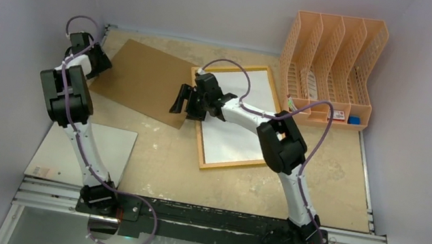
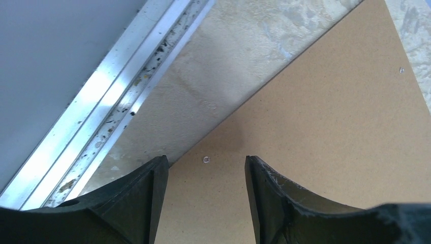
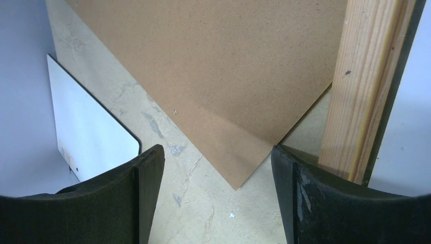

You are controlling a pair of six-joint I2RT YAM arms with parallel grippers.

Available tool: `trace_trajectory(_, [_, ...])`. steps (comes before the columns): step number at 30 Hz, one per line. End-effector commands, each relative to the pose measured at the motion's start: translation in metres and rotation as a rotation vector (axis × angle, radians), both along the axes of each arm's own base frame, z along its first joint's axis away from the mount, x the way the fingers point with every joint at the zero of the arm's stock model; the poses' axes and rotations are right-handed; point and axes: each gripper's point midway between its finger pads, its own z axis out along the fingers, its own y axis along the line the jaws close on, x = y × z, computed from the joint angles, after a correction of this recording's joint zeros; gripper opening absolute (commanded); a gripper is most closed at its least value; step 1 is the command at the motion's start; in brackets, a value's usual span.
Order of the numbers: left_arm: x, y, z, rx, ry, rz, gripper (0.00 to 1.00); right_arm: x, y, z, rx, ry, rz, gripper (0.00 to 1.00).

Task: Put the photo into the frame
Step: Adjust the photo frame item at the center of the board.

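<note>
Frame (image 1: 233,164): centre of the top view, wood back up. Rigid and light; grip by a rail.
Photo (image 1: 234,138): apparently the white sheet lying inside the frame. Thin, floppy, slippery; pinch at an edge.
Left gripper (image 2: 206,165) and right gripper (image 3: 218,152): jaws parted, empty, each over a corner of the brown backing board (image 1: 141,79).

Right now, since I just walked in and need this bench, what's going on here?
Both arms are poised over the brown backing board, neither holding anything. The left gripper hovers open at its left edge, and the right gripper is open over the near corner beside the frame. The frame lies back-up with a white sheet, apparently the photo face down, already inside it.
</note>
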Motion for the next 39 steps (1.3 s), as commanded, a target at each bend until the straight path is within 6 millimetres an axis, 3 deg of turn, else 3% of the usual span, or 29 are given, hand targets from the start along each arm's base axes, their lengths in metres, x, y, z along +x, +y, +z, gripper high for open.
trace_trajectory(1, [-0.1, -0.063, -0.068, -0.255, 0.402, 0.028, 0.59, 0.013, 0.036, -0.002, 0.12, -0.149, 0.109, 0.78])
trace_trajectory(10, [-0.104, -0.044, -0.036, -0.149, 0.356, 0.136, 0.59, -0.03, 0.072, 0.009, 0.165, -0.149, 0.201, 0.74])
trace_trajectory(12, [-0.107, -0.036, -0.029, -0.109, 0.352, 0.166, 0.61, -0.031, 0.072, 0.008, 0.15, -0.149, 0.186, 0.73])
trace_trajectory(15, [-0.111, -0.027, -0.022, -0.06, 0.359, 0.196, 0.65, -0.022, 0.059, 0.0, 0.054, -0.151, 0.122, 0.73])
trace_trajectory(19, [-0.108, -0.022, -0.003, -0.01, 0.336, 0.208, 0.71, 0.011, 0.036, 0.006, -0.119, -0.246, 0.008, 0.73])
trace_trajectory(21, [-0.103, -0.021, 0.011, 0.026, 0.319, 0.209, 0.74, 0.018, 0.031, 0.018, -0.156, -0.284, -0.006, 0.73])
trace_trajectory(26, [-0.095, -0.019, 0.049, 0.123, 0.283, 0.219, 0.77, 0.026, 0.019, 0.068, -0.144, -0.404, -0.03, 0.72])
trace_trajectory(31, [-0.092, -0.019, 0.075, 0.184, 0.245, 0.237, 0.8, 0.035, -0.011, 0.096, -0.235, -0.526, -0.077, 0.72])
trace_trajectory(34, [-0.085, -0.031, 0.08, 0.134, 0.193, 0.193, 0.8, 0.038, -0.022, 0.092, -0.314, -0.558, -0.056, 0.71])
trace_trajectory(39, [-0.068, -0.061, 0.069, 0.005, 0.106, 0.063, 0.79, 0.038, -0.035, 0.059, -0.453, -0.546, 0.011, 0.66])
